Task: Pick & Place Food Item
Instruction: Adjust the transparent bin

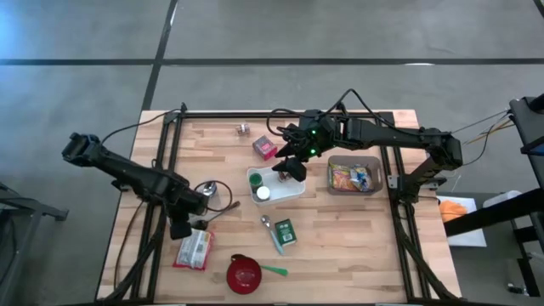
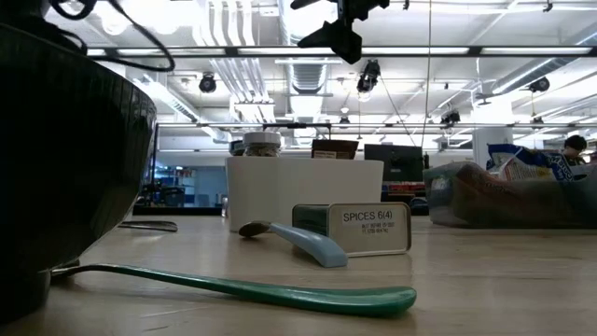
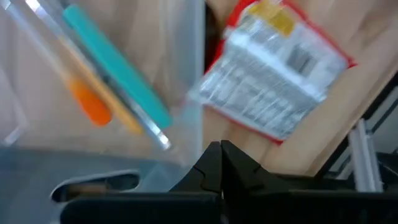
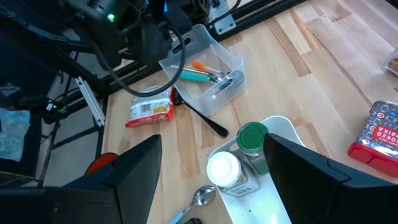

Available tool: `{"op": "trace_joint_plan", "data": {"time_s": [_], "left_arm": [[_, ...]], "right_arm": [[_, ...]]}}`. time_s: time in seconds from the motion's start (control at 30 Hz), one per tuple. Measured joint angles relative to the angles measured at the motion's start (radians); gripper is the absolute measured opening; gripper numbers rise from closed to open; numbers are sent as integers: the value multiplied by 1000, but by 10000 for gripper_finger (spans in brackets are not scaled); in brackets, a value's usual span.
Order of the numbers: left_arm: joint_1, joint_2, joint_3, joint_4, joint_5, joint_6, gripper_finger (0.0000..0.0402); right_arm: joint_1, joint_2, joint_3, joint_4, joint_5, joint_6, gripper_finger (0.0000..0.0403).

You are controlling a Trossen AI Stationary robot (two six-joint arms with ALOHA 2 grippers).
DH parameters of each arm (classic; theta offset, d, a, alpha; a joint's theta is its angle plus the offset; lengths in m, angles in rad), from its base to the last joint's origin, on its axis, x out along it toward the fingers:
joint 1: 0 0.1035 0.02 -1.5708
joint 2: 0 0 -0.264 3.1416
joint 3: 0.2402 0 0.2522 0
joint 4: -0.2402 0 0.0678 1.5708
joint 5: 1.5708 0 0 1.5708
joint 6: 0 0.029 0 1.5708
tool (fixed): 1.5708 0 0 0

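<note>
A red and white food packet (image 1: 194,249) lies flat on the wooden table near the front left; it also shows in the wrist views (image 3: 280,68) (image 4: 149,111). My left gripper (image 1: 181,226) is shut, with nothing between its fingers (image 3: 221,163). It points steeply down between the packet and a clear utensil box (image 3: 124,106). My right gripper (image 1: 289,167) hangs open above a white tray (image 1: 293,190). The tray holds a green-lidded jar (image 4: 252,137) and a white-lidded jar (image 4: 222,168). The low view shows my right gripper (image 2: 340,35) high above the tray (image 2: 303,191).
A clear bin of snack bags (image 1: 354,176) stands right of the tray, a pink box (image 1: 264,147) behind it. A green spice tin (image 1: 285,231), a blue-handled spoon (image 1: 272,231), a red bowl (image 1: 244,274) and a green spoon (image 1: 274,270) lie near the front.
</note>
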Motion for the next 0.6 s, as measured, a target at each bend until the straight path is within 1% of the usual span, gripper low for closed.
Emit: {"op": "trace_joint_plan", "data": {"time_s": [0.23,0.4,0.43,0.53,0.6], "left_arm": [[0,23,-1,-17,5,14,0],[0,48,-38,-9,105,45,0],[0,52,-48,-10,111,46,0],[0,55,-73,-8,108,33,0],[0,54,-84,-12,85,18,0]], "right_arm": [[0,0,0,0,0,0,277],[0,0,0,-1,0,0,277],[0,0,0,-2,0,0,277],[0,0,0,-8,0,0,277],[0,0,0,-8,0,0,277]]}}
